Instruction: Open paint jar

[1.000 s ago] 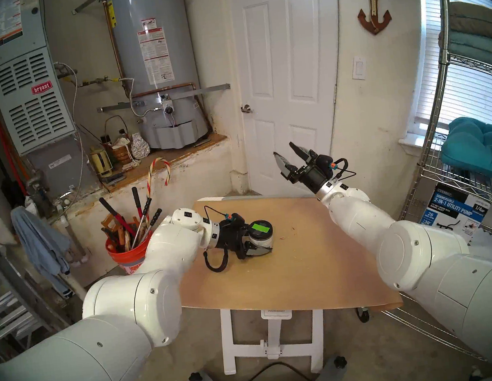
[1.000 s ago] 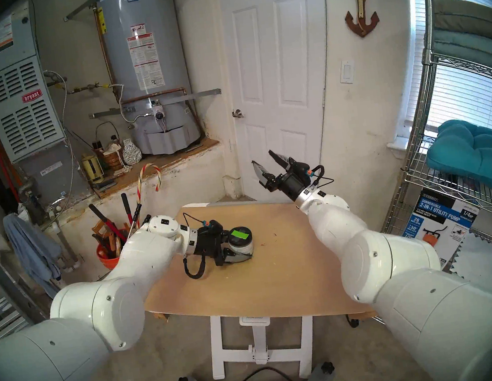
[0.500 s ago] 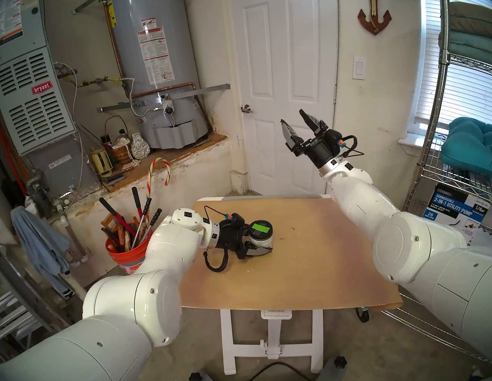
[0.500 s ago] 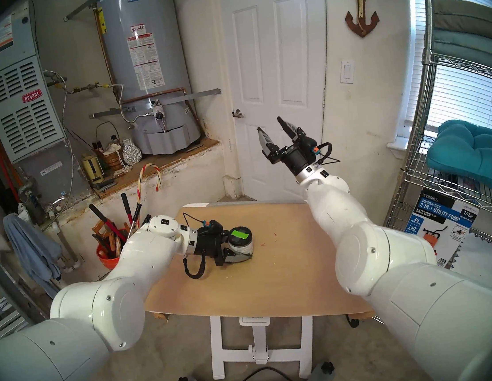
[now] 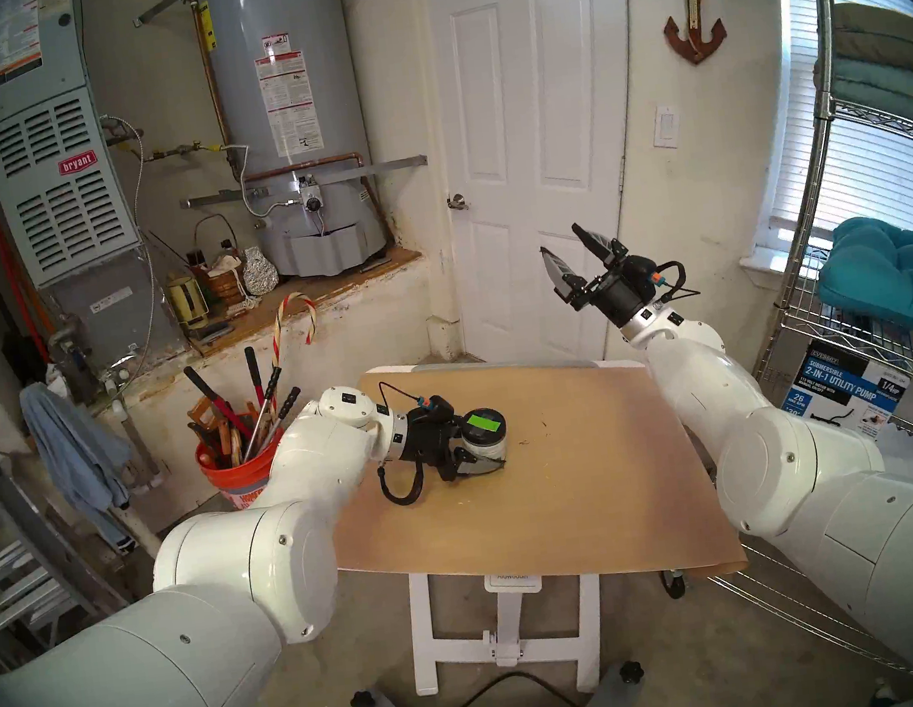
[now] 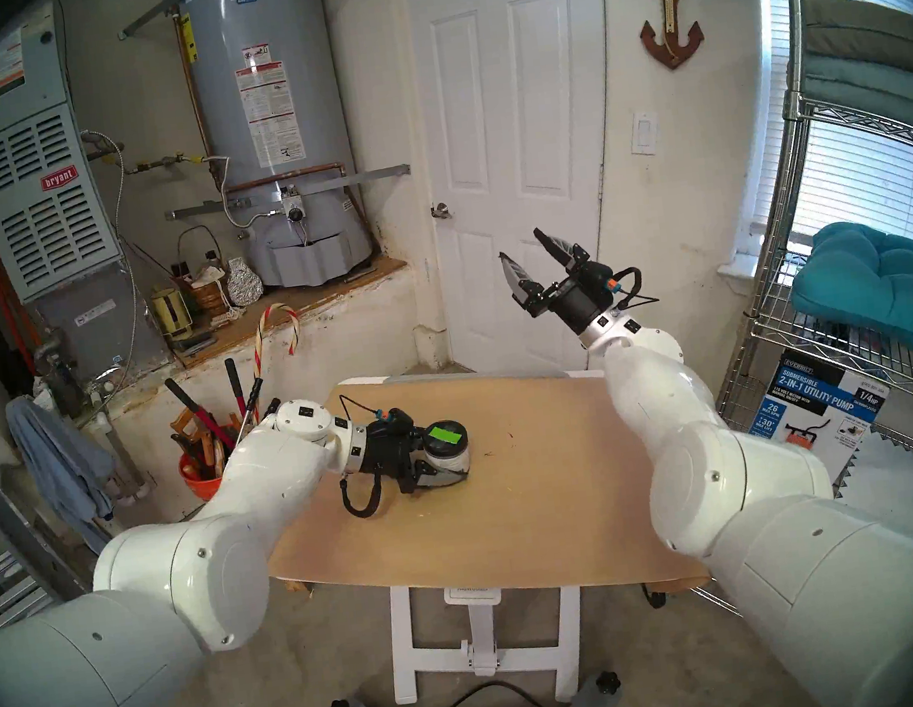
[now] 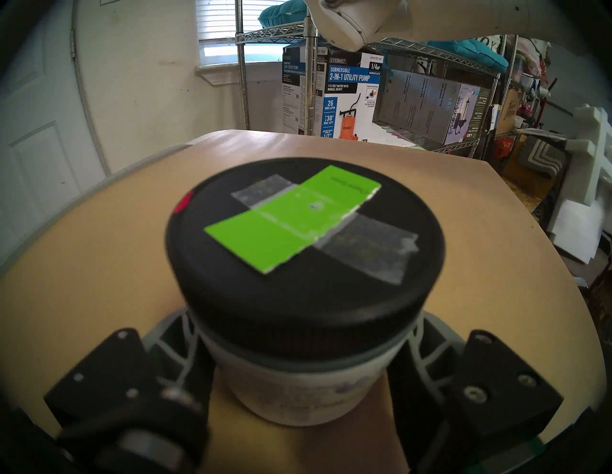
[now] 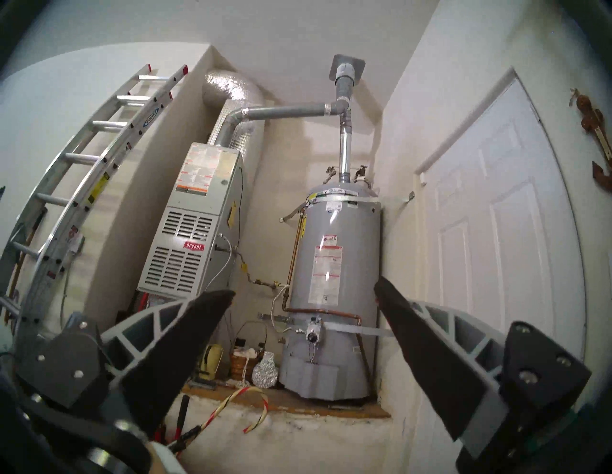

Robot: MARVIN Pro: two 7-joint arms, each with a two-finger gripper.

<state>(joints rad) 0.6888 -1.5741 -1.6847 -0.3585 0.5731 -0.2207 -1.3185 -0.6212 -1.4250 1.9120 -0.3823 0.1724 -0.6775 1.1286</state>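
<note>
My right gripper (image 5: pixel 560 237) has swung up off the far side of the bench (image 5: pixel 575 501) and drifted out to my right, fingers (image 5: pixel 595 243) spread wide and empty, now raised in front of the white door (image 5: pixel 527 106).

The paint jar (image 5: pixel 484 437) stands upright on the tan table (image 5: pixel 575 501), its black lid (image 5: pixel 484 424) on and crossed by a green strip (image 5: pixel 481 421). The left gripper (image 5: pixel 474 448) clamps the jar's pale body from the jar's left side. Beyond the arm to the jar's left sits an orange bucket (image 5: pixel 235 480) of tools. Well to the jar's right and higher, the right gripper (image 5: pixel 559 240) points upward before the white door (image 5: pixel 530 135), fingers spread and holding nothing.
</note>
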